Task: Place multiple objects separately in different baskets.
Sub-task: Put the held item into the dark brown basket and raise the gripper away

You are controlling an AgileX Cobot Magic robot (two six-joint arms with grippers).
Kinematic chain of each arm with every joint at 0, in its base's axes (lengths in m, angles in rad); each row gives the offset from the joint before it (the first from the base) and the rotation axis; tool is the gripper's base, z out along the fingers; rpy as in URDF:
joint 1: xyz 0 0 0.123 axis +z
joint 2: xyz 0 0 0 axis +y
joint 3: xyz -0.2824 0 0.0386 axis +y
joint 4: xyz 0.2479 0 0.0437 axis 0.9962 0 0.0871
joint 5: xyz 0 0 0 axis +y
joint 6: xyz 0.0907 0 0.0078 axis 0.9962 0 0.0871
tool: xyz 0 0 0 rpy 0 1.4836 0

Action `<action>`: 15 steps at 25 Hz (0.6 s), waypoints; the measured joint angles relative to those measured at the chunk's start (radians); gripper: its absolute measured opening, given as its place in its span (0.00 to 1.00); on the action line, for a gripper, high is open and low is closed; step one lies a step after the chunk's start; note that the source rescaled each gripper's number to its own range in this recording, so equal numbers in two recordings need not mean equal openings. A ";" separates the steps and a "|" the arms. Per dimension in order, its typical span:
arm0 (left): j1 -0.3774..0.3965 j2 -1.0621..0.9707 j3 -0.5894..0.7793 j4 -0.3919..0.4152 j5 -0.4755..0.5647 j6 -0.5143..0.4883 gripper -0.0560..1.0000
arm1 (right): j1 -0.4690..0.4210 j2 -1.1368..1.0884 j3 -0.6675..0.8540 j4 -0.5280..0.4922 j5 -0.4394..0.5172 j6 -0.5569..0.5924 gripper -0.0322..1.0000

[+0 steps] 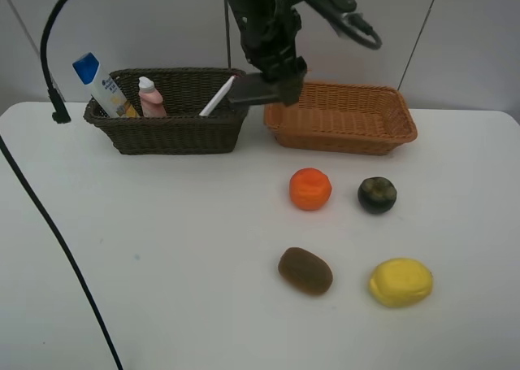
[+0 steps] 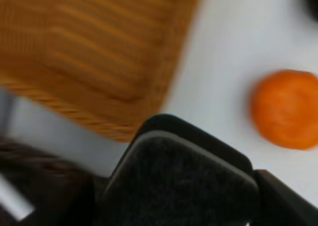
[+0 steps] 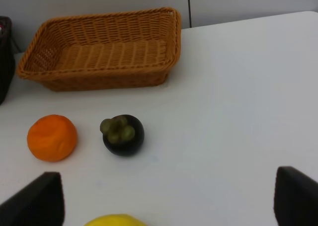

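High camera: my left hand [image 1: 279,82] clamps the grey eraser [image 1: 246,93] above the right end of the dark basket [image 1: 162,136], with the tan basket [image 1: 341,136] at its three o'clock. The dark basket holds a shampoo bottle [image 1: 101,84], pink bottle [image 1: 150,98] and marker [image 1: 217,97]. Orange [image 1: 309,189], mangosteen [image 1: 377,194], kiwi [image 1: 305,270] and lemon [image 1: 400,282] lie on the table [image 1: 162,248] toward five o'clock.

Left wrist: the eraser [image 2: 179,186] sits up close, the orange [image 2: 285,109] beyond it.

Right wrist: my right hand [image 3: 168,188] gapes wide, with the mangosteen [image 3: 123,134] ahead.

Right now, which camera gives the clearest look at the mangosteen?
The right wrist view: the mangosteen is close, sharp and unobstructed, with its green calyx visible. The exterior high view shows it whole but small. The left wrist view catches only a dark blurred sliver at the frame edge, likely it.
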 joint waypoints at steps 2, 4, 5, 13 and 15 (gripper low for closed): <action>0.047 -0.001 -0.013 0.016 -0.038 0.000 0.77 | 0.000 0.000 0.000 0.000 0.000 0.000 1.00; 0.105 0.000 -0.013 0.016 -0.085 -0.001 0.77 | 0.000 0.000 0.000 0.000 0.000 0.000 1.00; 0.132 0.004 -0.013 0.016 -0.103 -0.005 0.77 | 0.000 0.000 0.000 0.000 0.000 0.000 1.00; 0.248 0.101 -0.019 0.023 -0.198 -0.033 0.77 | 0.000 0.000 0.000 0.000 0.000 0.000 1.00; 0.249 0.118 -0.019 0.024 -0.198 -0.034 0.77 | 0.000 0.000 0.000 0.000 0.000 0.000 1.00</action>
